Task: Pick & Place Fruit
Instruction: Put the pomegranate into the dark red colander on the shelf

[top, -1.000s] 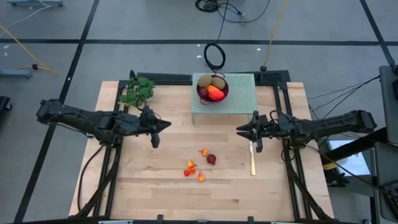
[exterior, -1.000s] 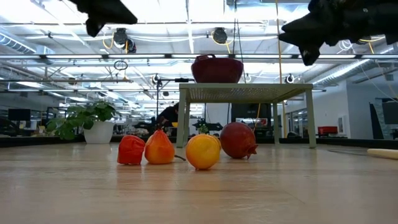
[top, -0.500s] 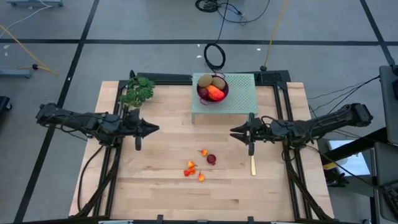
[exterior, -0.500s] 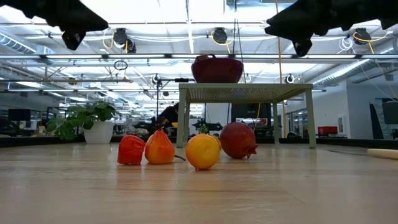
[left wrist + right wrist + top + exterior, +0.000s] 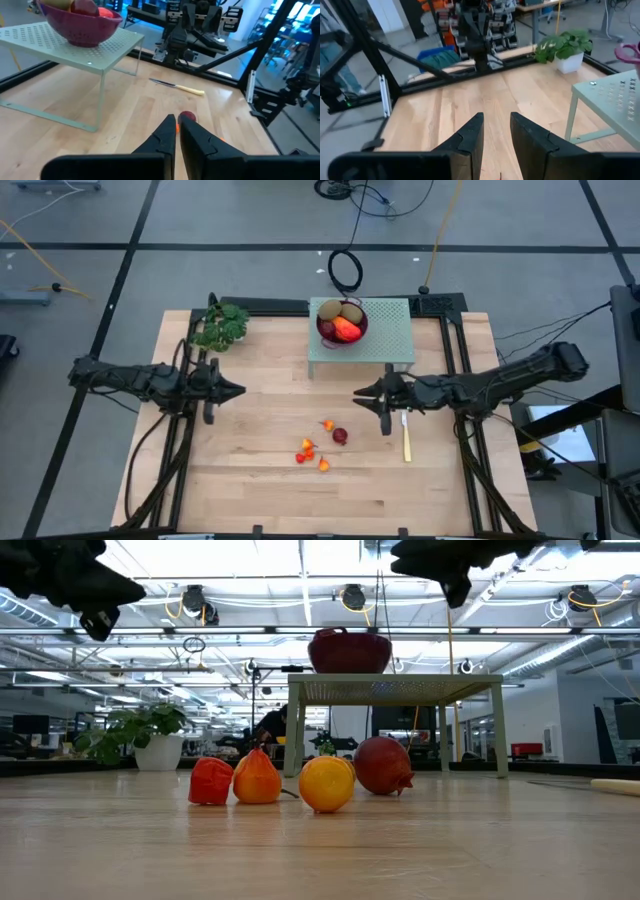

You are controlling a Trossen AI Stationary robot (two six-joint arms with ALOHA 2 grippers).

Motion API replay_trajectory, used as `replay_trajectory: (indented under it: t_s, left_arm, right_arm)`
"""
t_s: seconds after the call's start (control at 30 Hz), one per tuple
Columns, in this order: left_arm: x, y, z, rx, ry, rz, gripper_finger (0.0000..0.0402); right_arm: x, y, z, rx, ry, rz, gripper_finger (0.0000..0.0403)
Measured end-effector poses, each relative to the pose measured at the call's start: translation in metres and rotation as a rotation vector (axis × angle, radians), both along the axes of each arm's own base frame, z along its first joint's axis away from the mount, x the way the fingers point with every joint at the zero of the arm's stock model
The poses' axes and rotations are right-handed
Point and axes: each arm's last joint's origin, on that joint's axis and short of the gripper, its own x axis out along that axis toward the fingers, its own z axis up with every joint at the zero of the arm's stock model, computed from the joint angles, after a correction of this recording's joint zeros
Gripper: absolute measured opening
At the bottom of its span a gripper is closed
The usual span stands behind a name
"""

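Pale, fine-grained wooden planks make up the table (image 5: 250,480), edged by a black frame. Nearest the front edge lie three tiny orange-red fruits (image 5: 310,454), one blocky, one pear-shaped and one round; in the low view they stand in a tight row, with a stemmed one (image 5: 327,424) and a dark red round fruit (image 5: 340,436) just behind. A yellow-handled knife (image 5: 406,442) lies flat to their right. Above the wood, the left gripper (image 5: 238,391) hovers empty with its dark angular fingers nearly together, and the right gripper (image 5: 360,394) hovers empty over the middle, its fingers a narrow gap apart. Farther back, a pale green perforated metal stand (image 5: 385,340) carries a glossy purple bowl (image 5: 341,333) holding two olive-brown oval kiwis (image 5: 340,310) and an elongated orange-red fruit (image 5: 346,329). A leafy green plant (image 5: 220,326) sits at the back left.
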Motion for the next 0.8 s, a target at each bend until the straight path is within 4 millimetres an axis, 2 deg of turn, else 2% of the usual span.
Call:
replay_trajectory:
  t_s: [0.23, 0.47, 0.8]
  left_arm:
    - [-0.008, 0.002, -0.011, 0.028, -0.014, -0.005, 0.0002]
    - [-0.015, 0.004, -0.019, 0.05, 0.036, -0.007, 0.0024]
    - [-0.018, 0.004, -0.024, 0.062, 0.09, -0.003, 0.0003]
  right_arm:
    - [0.019, 0.011, 0.011, -0.031, 0.16, 0.023, 0.0091]
    - [0.033, 0.026, 0.016, -0.027, 0.342, 0.042, 0.0091]
    - [0.068, 0.049, 0.011, -0.009, 0.516, 0.161, 0.0091]
